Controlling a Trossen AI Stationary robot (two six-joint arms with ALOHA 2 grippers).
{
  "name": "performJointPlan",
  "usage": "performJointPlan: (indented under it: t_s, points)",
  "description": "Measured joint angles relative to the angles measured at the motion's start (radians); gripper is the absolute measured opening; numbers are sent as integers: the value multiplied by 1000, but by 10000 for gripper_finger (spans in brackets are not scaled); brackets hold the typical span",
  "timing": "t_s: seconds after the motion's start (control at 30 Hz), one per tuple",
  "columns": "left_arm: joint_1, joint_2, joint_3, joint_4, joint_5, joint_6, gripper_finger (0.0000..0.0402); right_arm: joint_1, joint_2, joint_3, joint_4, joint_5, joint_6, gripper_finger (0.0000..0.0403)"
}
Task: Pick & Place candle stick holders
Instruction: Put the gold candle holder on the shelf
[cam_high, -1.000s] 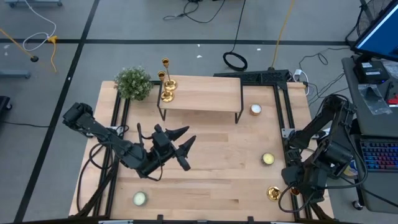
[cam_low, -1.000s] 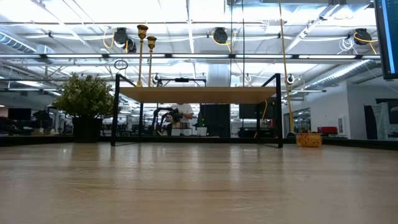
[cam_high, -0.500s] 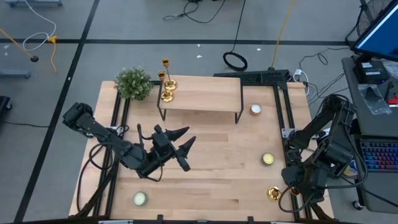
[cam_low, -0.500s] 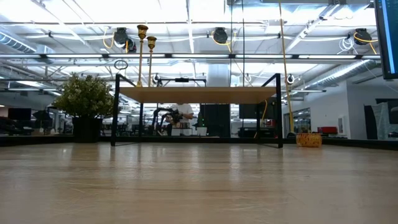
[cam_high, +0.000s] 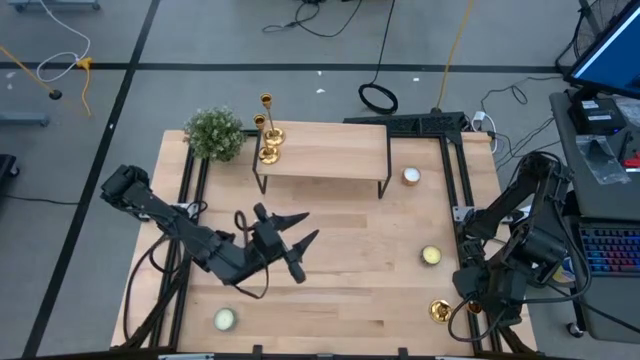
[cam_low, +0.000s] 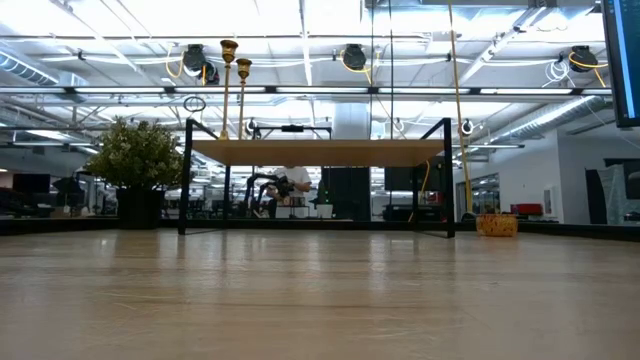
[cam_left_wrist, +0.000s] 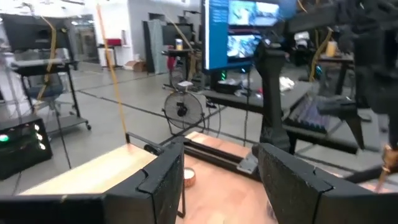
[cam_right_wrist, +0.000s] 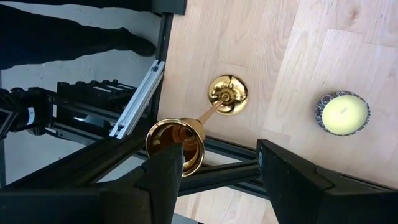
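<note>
Two gold candle stick holders (cam_high: 268, 140) stand upright on their round bases at the left end of a raised wooden shelf (cam_high: 330, 150); the low view shows them too (cam_low: 231, 90). The third gold holder (cam_high: 439, 311) stands on the table near the front right corner. In the right wrist view its top cup (cam_right_wrist: 175, 142) shows just ahead of the fingers and its base (cam_right_wrist: 228, 94) rests on the wood. My right gripper (cam_right_wrist: 217, 171) hangs open above it, touching nothing. My left gripper (cam_high: 306, 226) is open and empty over the table's middle, also seen in the left wrist view (cam_left_wrist: 221, 186).
Short whitish-yellow candles sit at the right by the shelf (cam_high: 411, 177), at mid right (cam_high: 431, 255) and at the front left (cam_high: 224, 320). A small green plant (cam_high: 214, 133) stands at the far left. Black frame rails (cam_high: 455, 200) run along the table's sides.
My left gripper has shifted a little toward the table's near edge, staying open. My right gripper and the candle stick holders have kept still.
</note>
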Motion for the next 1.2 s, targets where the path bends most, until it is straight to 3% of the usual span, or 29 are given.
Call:
performJointPlan:
  t_s: [0.23, 0.53, 0.83, 1.2]
  points:
    - [0, 0, 0, -131, 2, -151, 207, 0, 0, 0, 0, 0, -7, 199]
    - [16, -2, 0, -245, 3, -199, 207, 0, 0, 0, 0, -1, -21, 199]
    - [98, -74, -1, -565, 199, -437, 207, 0, 0, 0, 0, -3, -20, 199]
    - [121, -115, -61, -619, 250, -493, 207, 0, 0, 0, 0, -4, -19, 199]
